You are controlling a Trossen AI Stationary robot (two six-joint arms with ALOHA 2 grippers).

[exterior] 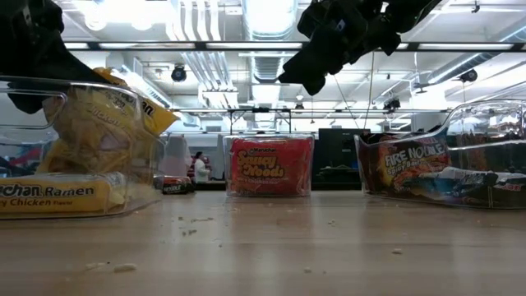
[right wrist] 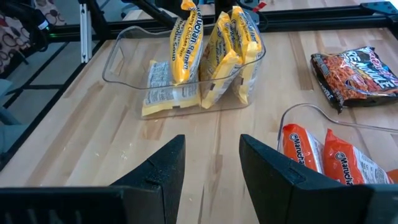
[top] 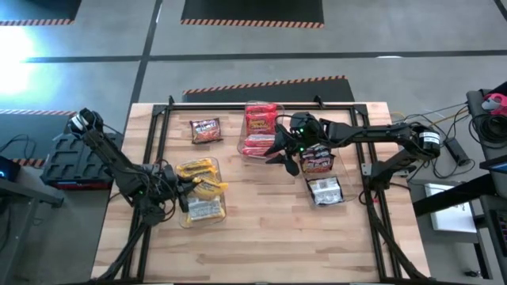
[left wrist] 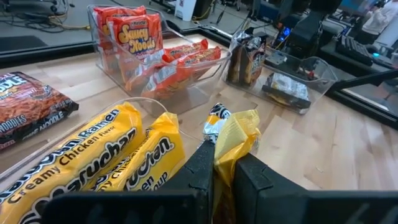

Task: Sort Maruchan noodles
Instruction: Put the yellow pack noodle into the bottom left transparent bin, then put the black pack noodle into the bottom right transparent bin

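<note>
Left gripper [left wrist: 224, 163] fingers clamped on crinkly yellow plastic ramen packet [left wrist: 239, 134], upright over clear rectangular bin [top: 202, 212]. Right gripper [right wrist: 211, 162] fingers half-spread, empty, near middle bin of red packets.

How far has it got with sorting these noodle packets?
Mostly done. Red packets sit in the middle clear bin, yellow packets in the left bin, and dark ones in the right bin. In hand: the left end effector is shut on another yellow packet over the left bin. Left: one dark packet lies loose on the table. The right end effector is open and empty.
</note>
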